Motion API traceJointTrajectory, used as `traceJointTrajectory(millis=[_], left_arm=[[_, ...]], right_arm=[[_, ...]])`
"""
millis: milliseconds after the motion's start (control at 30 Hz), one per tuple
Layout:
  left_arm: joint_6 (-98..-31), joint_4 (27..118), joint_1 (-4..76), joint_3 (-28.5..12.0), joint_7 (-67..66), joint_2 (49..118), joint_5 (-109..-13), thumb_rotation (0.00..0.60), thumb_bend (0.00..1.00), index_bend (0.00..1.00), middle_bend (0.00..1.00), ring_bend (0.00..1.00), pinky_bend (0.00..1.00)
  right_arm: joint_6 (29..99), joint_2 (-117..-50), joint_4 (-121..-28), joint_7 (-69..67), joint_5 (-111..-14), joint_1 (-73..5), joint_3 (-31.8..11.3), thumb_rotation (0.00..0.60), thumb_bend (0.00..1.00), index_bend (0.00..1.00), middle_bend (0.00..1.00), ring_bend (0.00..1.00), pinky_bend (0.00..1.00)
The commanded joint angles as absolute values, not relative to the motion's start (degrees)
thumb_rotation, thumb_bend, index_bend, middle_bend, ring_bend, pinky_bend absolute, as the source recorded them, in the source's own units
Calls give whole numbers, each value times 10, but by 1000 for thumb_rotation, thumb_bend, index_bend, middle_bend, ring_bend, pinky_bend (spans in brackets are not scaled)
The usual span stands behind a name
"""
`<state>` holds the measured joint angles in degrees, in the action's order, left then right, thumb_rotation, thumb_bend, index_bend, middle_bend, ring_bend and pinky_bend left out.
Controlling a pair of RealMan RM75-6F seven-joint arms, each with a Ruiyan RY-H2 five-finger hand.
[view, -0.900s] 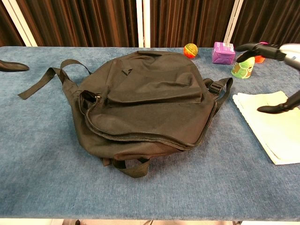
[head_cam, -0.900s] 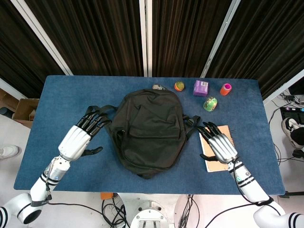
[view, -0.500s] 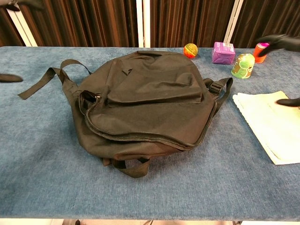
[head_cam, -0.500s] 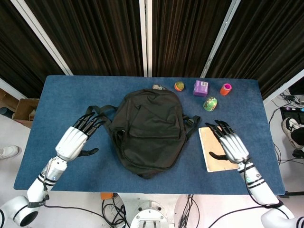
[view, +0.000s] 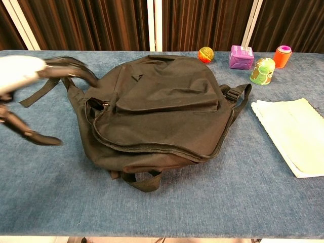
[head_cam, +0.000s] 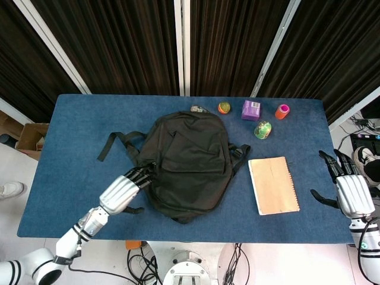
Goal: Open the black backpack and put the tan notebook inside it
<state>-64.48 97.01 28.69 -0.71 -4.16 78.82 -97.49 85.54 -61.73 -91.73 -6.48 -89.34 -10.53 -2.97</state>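
The black backpack [head_cam: 187, 163] lies flat and partly unzipped in the middle of the blue table, also in the chest view [view: 159, 109]. To its right lies the tan notebook [head_cam: 273, 184], pale in the chest view [view: 292, 136], with nothing on it. My left hand [head_cam: 122, 193] is open, its fingers spread and reaching the backpack's lower left edge; in the chest view this left hand [view: 30, 81] hovers blurred beside the bag. My right hand [head_cam: 350, 193] is open past the table's right edge, well apart from the notebook.
Along the far edge stand a small orange-green ball [head_cam: 224, 107], a purple box [head_cam: 251, 110], an orange-pink cup [head_cam: 282, 111] and a green round toy [head_cam: 262, 129]. A backpack strap [head_cam: 116, 142] trails left. Blue table [head_cam: 71, 130] edge near my left forearm.
My left hand moved toward me and right, to the backpack's lower left edge. My right hand left the notebook and swung out past the table's right edge.
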Motion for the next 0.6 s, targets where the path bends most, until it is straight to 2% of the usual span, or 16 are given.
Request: traceJointTrajectory(millis=[33, 233, 467, 600], left_arm=[[-585, 993, 333, -30, -68, 825, -951, 600, 63, 226, 167, 70, 165], [-516, 1009, 377, -50, -107, 859, -899, 600, 77, 233, 179, 70, 170], [-482, 993, 410, -78, -118, 896, -834, 600, 167, 278, 236, 112, 209], [-472, 988, 423, -87, -134, 905, -800, 600, 187, 292, 264, 131, 221]], right_arm=[[857, -617, -920, -63, -897, -105, -32, 600, 141, 79, 201, 0, 131], [859, -621, -920, -61, -902, -103, -33, 600, 142, 81, 199, 0, 131], [857, -630, -911, -64, -899, -99, -32, 600, 141, 82, 198, 0, 131], [857, -635, -905, -69, -897, -97, -34, 600, 141, 76, 195, 0, 131]])
